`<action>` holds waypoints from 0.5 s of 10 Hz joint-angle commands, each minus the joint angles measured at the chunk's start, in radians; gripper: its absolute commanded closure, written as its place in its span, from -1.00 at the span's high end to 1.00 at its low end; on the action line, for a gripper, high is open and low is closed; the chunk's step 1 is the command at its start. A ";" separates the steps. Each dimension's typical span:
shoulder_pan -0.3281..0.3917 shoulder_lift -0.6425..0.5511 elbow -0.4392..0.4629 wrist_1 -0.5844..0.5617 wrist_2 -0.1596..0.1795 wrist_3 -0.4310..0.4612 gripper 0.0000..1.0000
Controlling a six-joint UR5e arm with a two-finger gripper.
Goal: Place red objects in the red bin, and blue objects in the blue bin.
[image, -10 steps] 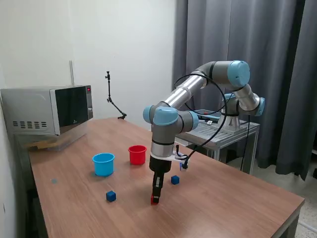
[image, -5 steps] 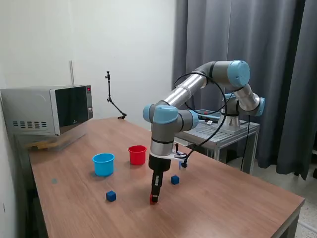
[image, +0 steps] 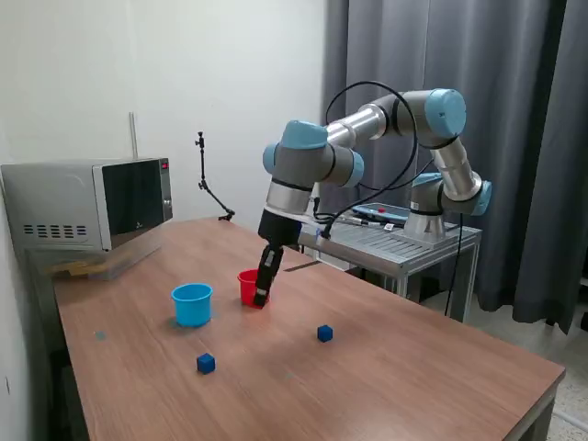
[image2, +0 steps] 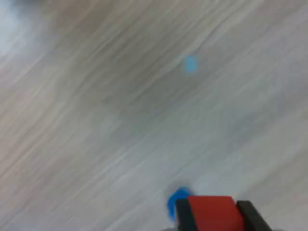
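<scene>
The small solid red cube [image2: 215,211] sits clamped between the two dark fingers of the gripper [image: 261,296], which is closed on it, in the air, still short of the round bright-red plastic cup [image: 249,286] on the brown wooden table [image: 413,377]. To drop it well, I think the cube must be centred over the cup's mouth before the fingers open. Two small dark-blue cubes [image: 206,364] [image: 324,333] lie apart, near the light-blue plastic cup [image: 192,304].

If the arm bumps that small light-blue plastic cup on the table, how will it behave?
The light-blue plastic cup stands upright and open, apparently empty, on the smooth wooden table, so it is probably light and would slide or tip easily. Being round, it would likely roll once on its side. It looks rigid, so it should keep its shape.
</scene>
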 commanded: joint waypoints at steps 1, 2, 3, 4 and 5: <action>-0.063 -0.134 0.180 0.007 -0.041 -0.002 -1.00; -0.080 -0.173 0.253 0.008 -0.043 -0.001 -1.00; -0.088 -0.211 0.308 0.019 -0.051 0.001 -1.00; -0.108 -0.259 0.365 0.039 -0.080 0.004 -1.00; -0.138 -0.300 0.414 0.041 -0.094 0.005 -1.00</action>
